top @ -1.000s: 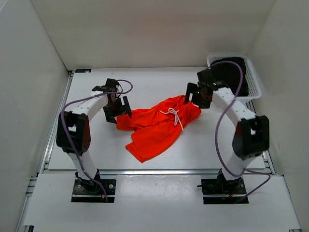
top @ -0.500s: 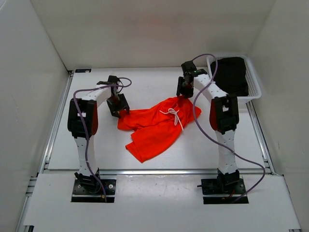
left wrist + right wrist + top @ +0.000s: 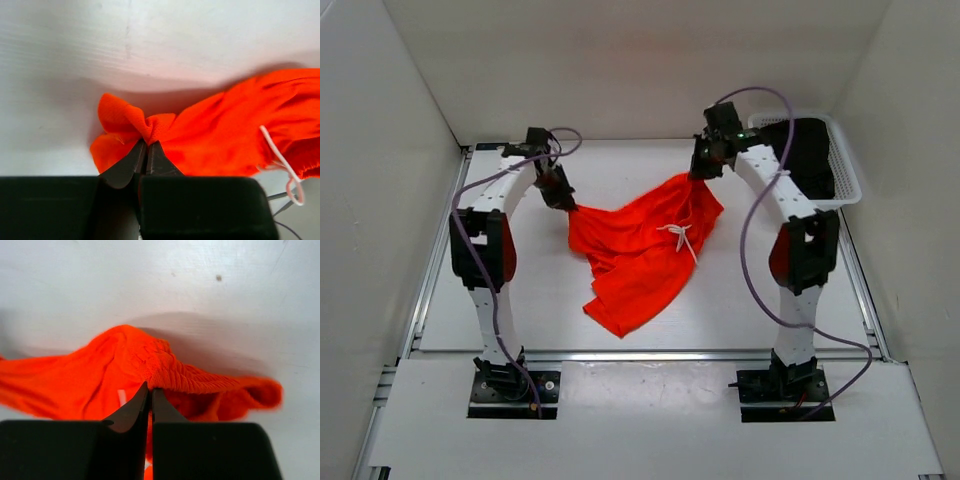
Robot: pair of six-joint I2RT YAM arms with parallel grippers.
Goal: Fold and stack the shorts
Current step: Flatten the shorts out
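**Top view.** Left claw [image 3: 563,203]: jaws pinched together on the far-left corner of the shorts [image 3: 640,255]. Right claw [image 3: 700,172]: jaws likewise closed on the far-right corner. The shorts sit mid-table [image 3: 520,300] between the two arms. Their far edge is drawn between the claws, and the rest trails in a crumpled lobe toward the near left. The drawstring [image 3: 682,238] lies on top, right of centre. The basket [image 3: 850,175] in the far-right corner holds a dark cloth [image 3: 805,155], well apart from the shorts.

**Left wrist.** The fingertips meet on a small bunched knot of orange mesh. The fabric runs off to the right, where a loop of drawstring shows near the frame edge. The grip looks like a thin pinch with little cloth between the jaws.

**Right wrist.** The tips are closed, with the ribbed waistband [image 3: 185,377] bunched right at them. The cloth falls away to the left. How deep the jaws bite is hidden by the claw body.

**Step (judgement).** Both corners are taken, so the shorts are being spread flat ahead of the first fold. No fold or stack has been made yet.

**Next (judgement).** Move the claws apart to take up the slack, then lay the shorts down smooth with the near lobe unrolled. Keep the tension even, since the left pinch could slip.
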